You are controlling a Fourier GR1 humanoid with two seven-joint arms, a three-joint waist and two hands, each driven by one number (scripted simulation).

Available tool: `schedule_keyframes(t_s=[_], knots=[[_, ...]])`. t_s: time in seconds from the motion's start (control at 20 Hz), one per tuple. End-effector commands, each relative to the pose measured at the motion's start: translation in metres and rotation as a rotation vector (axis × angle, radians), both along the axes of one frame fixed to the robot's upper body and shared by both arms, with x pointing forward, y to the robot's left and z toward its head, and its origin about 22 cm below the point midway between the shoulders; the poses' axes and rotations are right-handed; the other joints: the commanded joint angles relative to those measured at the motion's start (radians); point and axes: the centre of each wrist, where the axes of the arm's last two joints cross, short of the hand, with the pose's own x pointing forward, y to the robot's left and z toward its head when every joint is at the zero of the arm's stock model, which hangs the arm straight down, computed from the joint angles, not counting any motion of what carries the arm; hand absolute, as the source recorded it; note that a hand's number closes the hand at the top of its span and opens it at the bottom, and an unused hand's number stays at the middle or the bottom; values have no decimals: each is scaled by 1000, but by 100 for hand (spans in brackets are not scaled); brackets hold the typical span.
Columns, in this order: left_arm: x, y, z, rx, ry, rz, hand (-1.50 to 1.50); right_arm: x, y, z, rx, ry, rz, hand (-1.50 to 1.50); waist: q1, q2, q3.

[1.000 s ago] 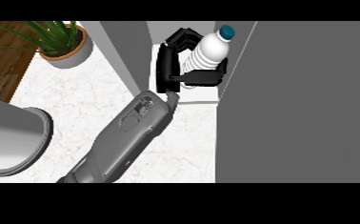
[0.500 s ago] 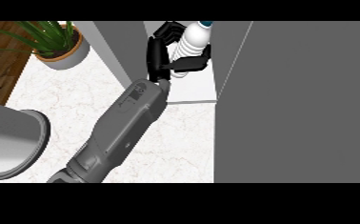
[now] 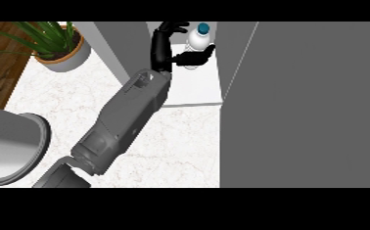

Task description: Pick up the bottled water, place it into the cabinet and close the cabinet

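Note:
The bottled water (image 3: 197,40), clear with a blue cap, stands upright inside the cabinet on its white shelf (image 3: 195,86), towards the back. My left hand (image 3: 163,45) reaches in from the lower left and is beside it on its left. The thumb lies across the bottle's lower part and the fingers are spread off its top, so the hand is opening to let the bottle go. The right hand does not show.
A broad grey cabinet panel (image 3: 303,106) fills the right side, its edge next to the bottle. A grey cabinet wall (image 3: 127,45) stands left of the shelf. A potted plant (image 3: 59,48) sits at the top left, and a grey round vessel (image 3: 18,148) at the left edge on the marble counter (image 3: 180,146).
The left hand has carried the bottle deeper into the cabinet, away from me. The fingers that wrapped the bottle's body have now opened away from it, to its left, leaving its body in plain sight.

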Motion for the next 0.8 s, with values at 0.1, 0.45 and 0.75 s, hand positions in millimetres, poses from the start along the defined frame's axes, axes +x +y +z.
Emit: schedule_keyframes(t_s=[0.1,0.45,0.75], knots=[[11,1,2,92,25,28,-150,-1,2,17,29,-65,33,-150,-10,2,0],[15,5,6,21,19,-4,-150,7,11,17,39,-61,18,-150,3,3,0],[18,-4,29,-107,-84,-111,-150,6,5,6,10,-61,22,-150,7,-5,0]])
